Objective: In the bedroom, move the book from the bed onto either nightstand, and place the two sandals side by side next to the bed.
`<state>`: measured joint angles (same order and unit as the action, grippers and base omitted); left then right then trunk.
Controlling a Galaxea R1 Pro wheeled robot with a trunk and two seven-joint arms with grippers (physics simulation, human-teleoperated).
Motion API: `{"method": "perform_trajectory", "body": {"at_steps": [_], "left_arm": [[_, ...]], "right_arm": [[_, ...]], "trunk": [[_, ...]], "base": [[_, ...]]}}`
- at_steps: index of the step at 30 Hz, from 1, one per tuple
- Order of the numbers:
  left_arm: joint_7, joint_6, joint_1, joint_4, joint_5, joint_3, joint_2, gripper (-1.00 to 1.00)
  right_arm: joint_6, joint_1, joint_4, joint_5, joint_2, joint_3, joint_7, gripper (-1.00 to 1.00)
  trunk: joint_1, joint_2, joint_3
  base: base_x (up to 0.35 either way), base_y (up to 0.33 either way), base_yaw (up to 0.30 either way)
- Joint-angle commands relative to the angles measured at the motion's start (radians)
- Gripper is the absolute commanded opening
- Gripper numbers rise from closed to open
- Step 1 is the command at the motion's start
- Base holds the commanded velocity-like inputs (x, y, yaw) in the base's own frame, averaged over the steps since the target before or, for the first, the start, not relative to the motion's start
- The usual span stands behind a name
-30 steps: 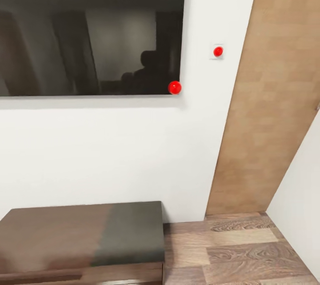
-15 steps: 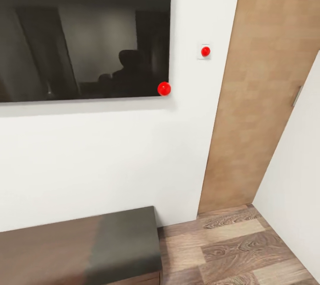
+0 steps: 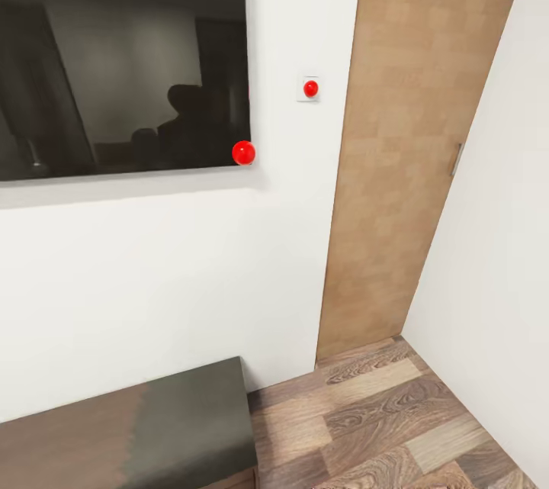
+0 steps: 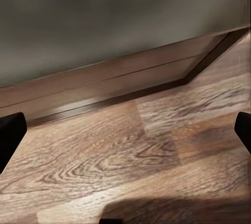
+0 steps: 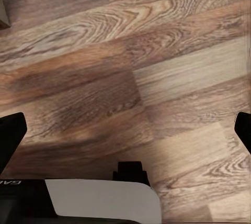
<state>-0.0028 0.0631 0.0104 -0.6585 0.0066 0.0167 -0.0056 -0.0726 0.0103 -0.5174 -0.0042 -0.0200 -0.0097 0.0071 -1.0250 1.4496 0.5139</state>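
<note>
1. I am in transit, so the step in hand is finding the bed. The head view faces a white wall (image 3: 191,275) with a big dark screen (image 3: 122,62) at far left and a wooden door (image 3: 404,146) to the right. None of the book, the bed, a nightstand or the sandals is in front of me, so I cannot say where they lie.
2. To do this well I would turn the base slowly, scan until the bed comes into view, and keep both arms tucked low.
3. I would stay off the long dark low cabinet (image 3: 152,428) at near left; I judge it too long to be a nightstand.
4. The head view gives the wall, door and a red switch (image 3: 310,88); the wrist views give the plank floor (image 5: 157,77) close up instead.
5. The left wrist view alone shows the cabinet's base (image 4: 104,85) meeting the floor.
6. The left gripper (image 4: 125,132) and right gripper (image 5: 125,132) each show dark fingertips at opposite edges: spread wide, holding nothing.
</note>
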Motion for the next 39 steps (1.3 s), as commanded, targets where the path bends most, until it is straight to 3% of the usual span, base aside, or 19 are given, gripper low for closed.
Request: {"method": "perform_trajectory", "body": {"at_steps": [1,39], "left_arm": [[0.0,0.003,0.0,0.0,0.001,0.002,-0.001,1.0],[0.0,0.003,0.0,0.0,0.001,0.001,-0.001,1.0]], "right_arm": [[-0.002,0.0,-0.001,0.0,0.0,-0.001,0.001,1.0],[-0.001,0.0,-0.004,-0.001,0.002,0.0,0.001,1.0]], "trunk": [[0.0,0.0,0.001],[0.0,0.0,0.001]], "base": [[0.0,0.0,-0.266],[0.0,0.0,-0.266]]}}
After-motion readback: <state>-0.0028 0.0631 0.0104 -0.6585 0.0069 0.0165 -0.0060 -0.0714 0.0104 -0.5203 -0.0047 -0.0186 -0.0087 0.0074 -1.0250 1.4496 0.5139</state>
